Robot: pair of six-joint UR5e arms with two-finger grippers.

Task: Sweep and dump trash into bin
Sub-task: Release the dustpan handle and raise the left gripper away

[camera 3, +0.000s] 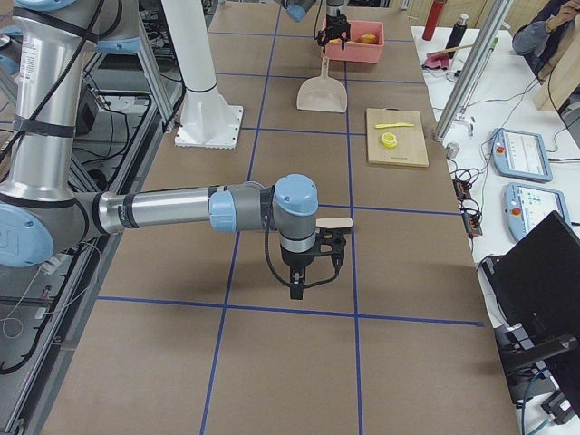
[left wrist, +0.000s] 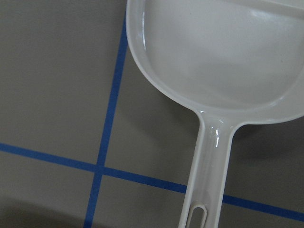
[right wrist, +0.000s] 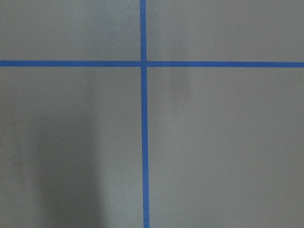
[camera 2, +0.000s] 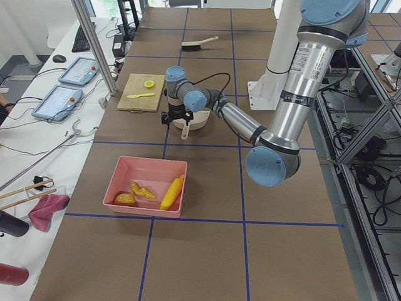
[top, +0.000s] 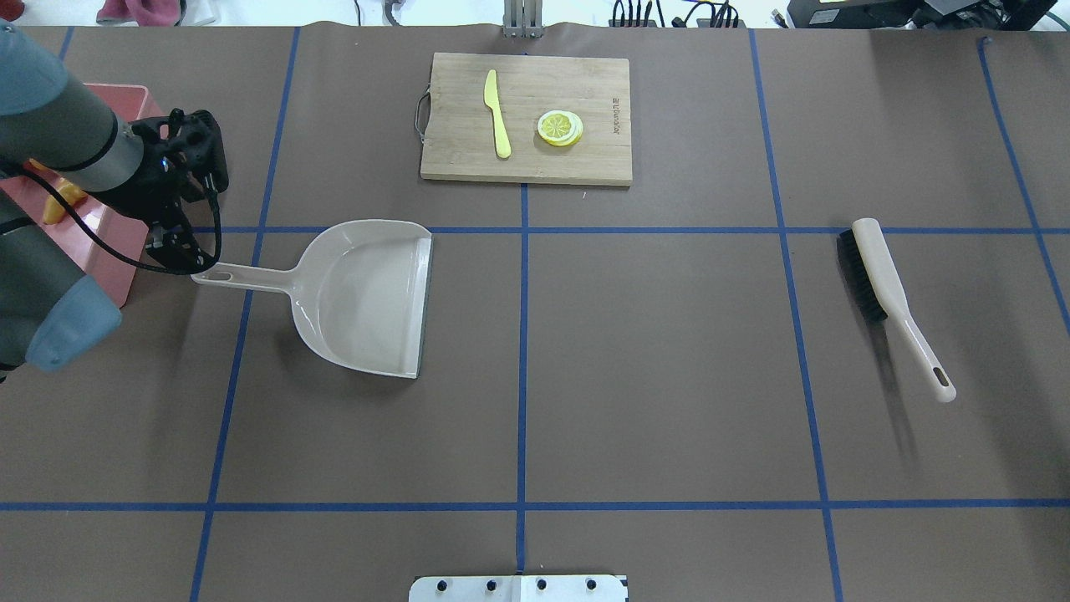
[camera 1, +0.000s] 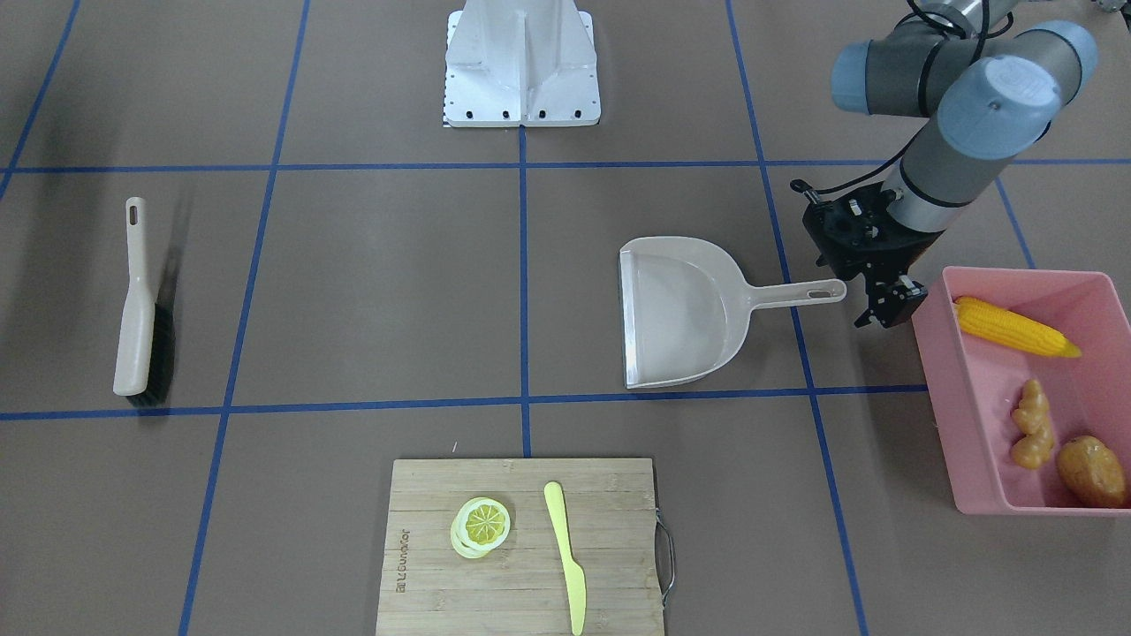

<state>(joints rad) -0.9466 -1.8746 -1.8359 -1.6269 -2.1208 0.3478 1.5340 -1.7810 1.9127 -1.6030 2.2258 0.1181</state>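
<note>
Your left arm [camera 1: 959, 150] reaches out to its own side, forearm sloping down. The left gripper [camera 1: 886, 305] hangs low, fingers pointing downward, jaws parted. Your right arm [camera 3: 172, 210] stretches forward with a level forearm, and the right gripper [camera 3: 304, 275] points straight down (side view only, so its jaw state is unclear).

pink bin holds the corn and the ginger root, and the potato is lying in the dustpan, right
No, the potato is in the pink bin too, beside the ginger root and the corn; the dustpan is empty. The exterior front-facing view shows it.
</note>
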